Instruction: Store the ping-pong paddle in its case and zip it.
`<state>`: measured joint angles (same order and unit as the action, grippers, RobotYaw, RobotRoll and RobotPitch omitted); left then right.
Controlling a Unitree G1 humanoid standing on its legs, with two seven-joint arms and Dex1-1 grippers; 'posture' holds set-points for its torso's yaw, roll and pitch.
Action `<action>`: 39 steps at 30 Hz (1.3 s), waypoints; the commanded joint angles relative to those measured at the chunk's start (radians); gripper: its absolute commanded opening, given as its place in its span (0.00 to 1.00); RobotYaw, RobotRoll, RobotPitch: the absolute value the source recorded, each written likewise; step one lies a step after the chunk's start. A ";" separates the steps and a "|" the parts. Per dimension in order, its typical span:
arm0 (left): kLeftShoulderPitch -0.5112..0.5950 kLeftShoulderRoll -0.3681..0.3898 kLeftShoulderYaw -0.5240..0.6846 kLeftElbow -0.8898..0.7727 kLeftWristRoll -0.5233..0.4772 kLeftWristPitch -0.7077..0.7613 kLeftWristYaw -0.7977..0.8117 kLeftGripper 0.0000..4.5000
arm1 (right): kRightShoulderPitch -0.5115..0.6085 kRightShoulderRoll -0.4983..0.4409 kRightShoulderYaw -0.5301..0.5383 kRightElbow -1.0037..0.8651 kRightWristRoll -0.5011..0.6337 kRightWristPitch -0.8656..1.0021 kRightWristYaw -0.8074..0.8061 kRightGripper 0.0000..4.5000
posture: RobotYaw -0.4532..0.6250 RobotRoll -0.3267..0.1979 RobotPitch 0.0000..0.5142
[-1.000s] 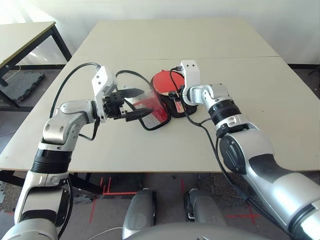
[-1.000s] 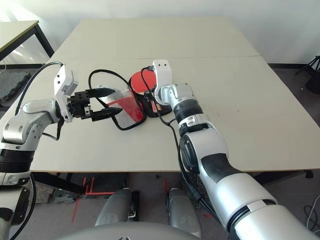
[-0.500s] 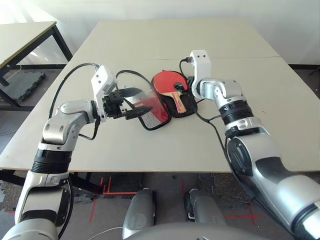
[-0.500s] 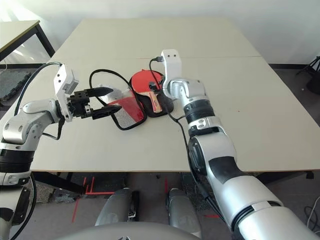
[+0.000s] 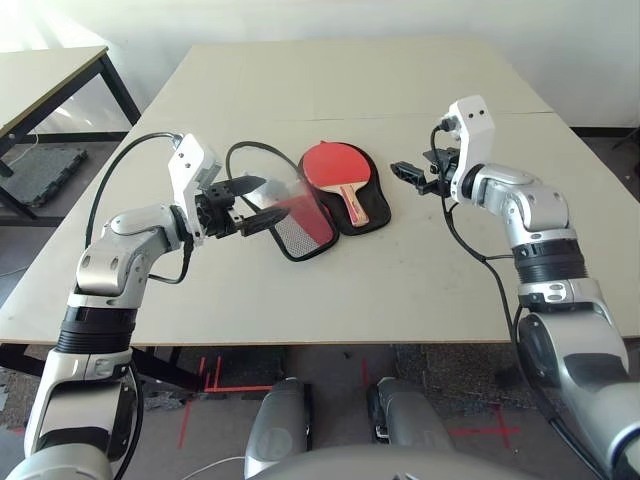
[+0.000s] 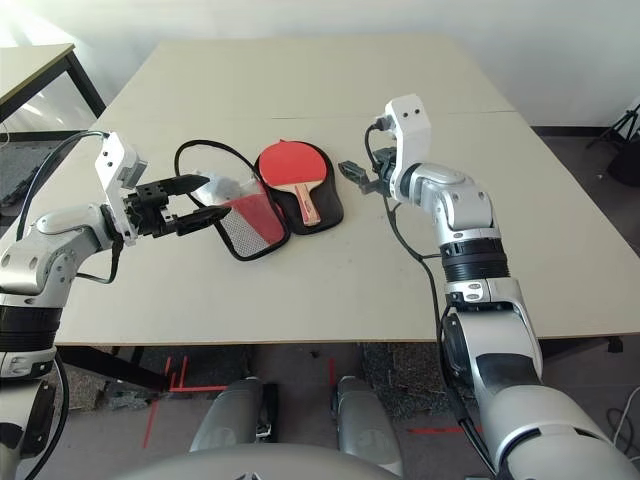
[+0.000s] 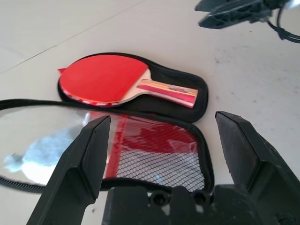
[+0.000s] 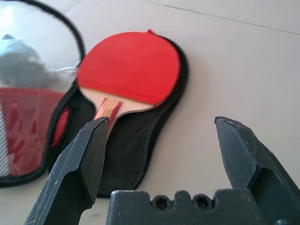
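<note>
Ping-pong paddle [image 5: 335, 167] lies on the open case [image 5: 375, 208]; both grippers stand apart

Eye views, one scene: The case is spread open on the pale table [image 5: 450, 285], near the centre of the frame. Its two halves lie side by side, with black rims. The right half shows black lining and carries the paddle, red rubber face up, light wooden handle [image 5: 354, 204] slanting toward the lower right of the frame. The left half has a clear section, a red band and pale mesh at its narrow end. The left gripper [image 5: 274, 200] is left of centre, its fingers overlapping the outer side of that half in the picture; the fingers are spread, with nothing clamped. The right gripper [image 5: 401, 173] is to the right of the case, apart from it. A second table [image 5: 38, 78] stands at the upper left of the frame.

Left wrist view: The left gripper's two fingers are wide apart, with the mesh end of the case visible between them. A pale blue lump [image 7: 49, 147] shows through the clear section. The handle bears red and yellowish stripes.

Right wrist view: The right gripper's fingers are wide apart and empty. The paddle's head covers the broad end of the lined half; black lining is exposed beside the handle.
</note>
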<state>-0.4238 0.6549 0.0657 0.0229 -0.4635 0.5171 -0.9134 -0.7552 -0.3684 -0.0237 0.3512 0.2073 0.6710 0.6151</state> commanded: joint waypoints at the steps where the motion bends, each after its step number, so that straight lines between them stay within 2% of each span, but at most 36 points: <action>1: 0.017 0.015 0.014 0.019 0.019 -0.011 0.003 1.00 | 0.034 -0.014 0.017 -0.029 0.016 -0.006 0.045 0.99 | 0.53 0.62 0.07; 9: 0.042 0.053 0.022 0.071 0.046 -0.033 -0.010 1.00 | 0.072 -0.029 0.023 -0.049 0.027 -0.015 0.102 0.99 | 0.52 0.62 0.06; 13: 0.091 0.128 -0.035 0.112 0.130 -0.116 -0.076 1.00 | 0.080 -0.044 0.020 -0.081 0.038 -0.016 0.131 0.99 | 0.52 0.62 0.07; 17: 0.088 0.138 -0.070 0.171 0.202 -0.207 -0.090 1.00 | 0.073 -0.053 0.014 -0.105 0.050 0.000 0.138 0.99 | 0.51 0.62 0.07; 24: 0.033 0.079 -0.158 0.281 0.335 -0.357 -0.057 1.00 | 0.061 -0.074 0.001 -0.159 0.081 0.017 0.149 0.99 | 0.49 0.62 0.07; 29: -0.010 -0.005 -0.150 0.310 0.340 -0.367 -0.011 1.00 | 0.063 -0.108 -0.011 -0.198 0.124 0.051 0.174 0.99 | 0.47 0.62 0.08; 39: -0.080 -0.078 -0.146 0.324 0.319 -0.367 -0.021 1.00 | 0.085 -0.170 0.002 -0.248 0.166 0.094 0.209 0.99 | 0.46 0.62 0.09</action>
<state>-0.4841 0.5836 -0.0815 0.3338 -0.1368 0.1419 -0.9247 -0.6830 -0.5303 -0.0164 0.1173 0.3633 0.7530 0.8167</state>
